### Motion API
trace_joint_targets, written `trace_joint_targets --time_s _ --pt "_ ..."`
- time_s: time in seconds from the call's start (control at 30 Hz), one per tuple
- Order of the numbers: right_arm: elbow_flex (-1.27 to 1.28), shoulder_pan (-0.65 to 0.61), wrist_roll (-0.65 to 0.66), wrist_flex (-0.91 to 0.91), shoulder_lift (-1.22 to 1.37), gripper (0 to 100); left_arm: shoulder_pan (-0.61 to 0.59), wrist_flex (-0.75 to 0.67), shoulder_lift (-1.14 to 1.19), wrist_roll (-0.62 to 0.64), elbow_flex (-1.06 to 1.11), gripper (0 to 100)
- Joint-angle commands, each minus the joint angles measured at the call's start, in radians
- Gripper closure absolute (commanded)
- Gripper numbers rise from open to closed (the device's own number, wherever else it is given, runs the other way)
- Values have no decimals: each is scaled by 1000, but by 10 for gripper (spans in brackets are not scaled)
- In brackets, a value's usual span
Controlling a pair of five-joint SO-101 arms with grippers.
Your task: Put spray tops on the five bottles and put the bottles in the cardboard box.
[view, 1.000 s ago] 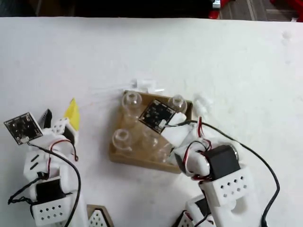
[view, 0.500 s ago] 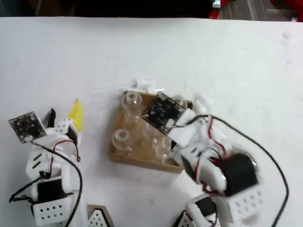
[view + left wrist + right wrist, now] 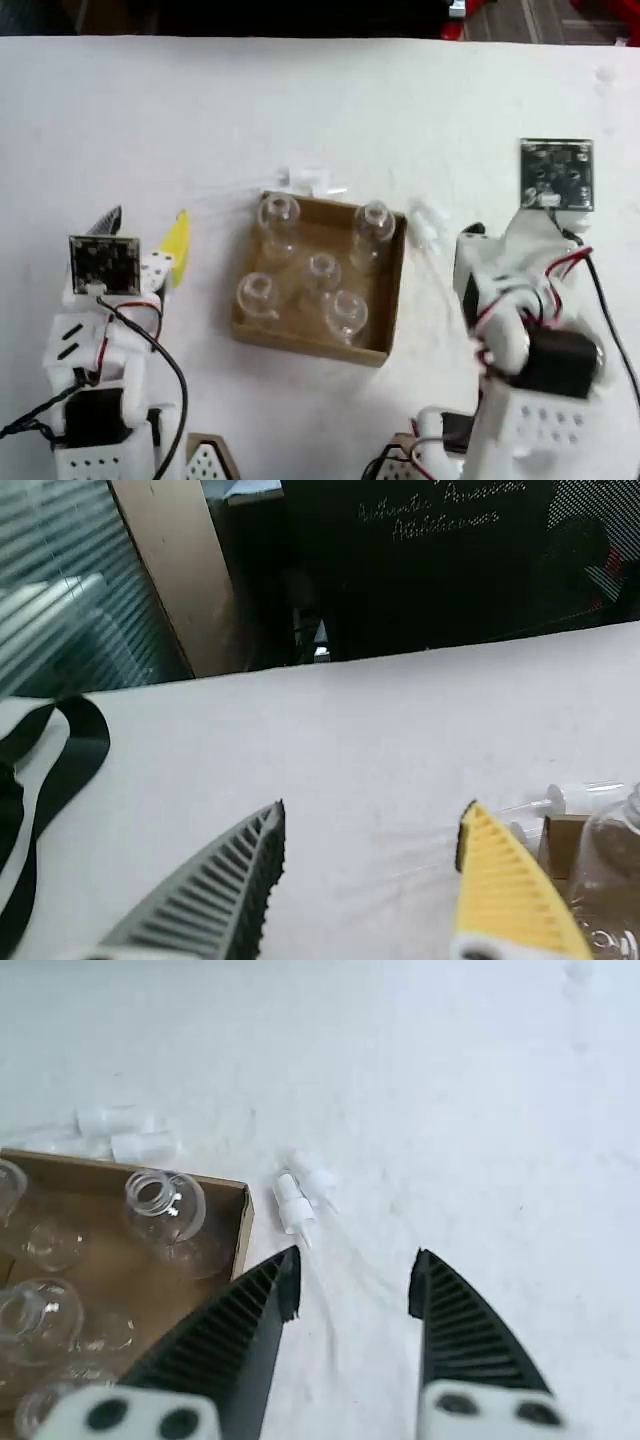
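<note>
We see five clear, uncapped bottles [image 3: 320,268] standing upright inside the open cardboard box [image 3: 300,343]; white spray tops [image 3: 312,182] lie loose just outside its walls

Open passage: broad white table [image 3: 200,100] surface beyond the cardboard box [image 3: 310,343] and out to both far corners.
Obstacles in the box: five upright bottles [image 3: 321,270], uncapped, one near each corner and one central, with narrow gaps between them.
Obstacles on the table: spray tops [image 3: 312,182] just behind the box's far wall, others near its right wall.
Flanks: left arm [image 3: 100,330] and right arm [image 3: 530,300], each apart from the box, a strip of table between.
</note>
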Motion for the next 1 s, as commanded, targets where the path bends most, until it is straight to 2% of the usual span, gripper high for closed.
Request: trace_joint_targets --time_s 0.0,0.1,0.2,0.4,0.6,0.97 --pt "206 25 -17 -179 -2 847 93 40 197 -180 -198 740" --pt "364 25 -26 -314 -2 847 108 51 461 -270 -351 740" --pt "437 27 -26 -375 -4 847 96 92 779 -351 -571 740" --pt "474 30 -28 -390 -4 847 102 348 1357 -686 -1069 737" --pt "557 27 -28 -498 -4 847 134 586 1801 -956 -1501 712" --pt "563 25 -28 -503 -4 847 208 789 2370 -1043 -2173 701"
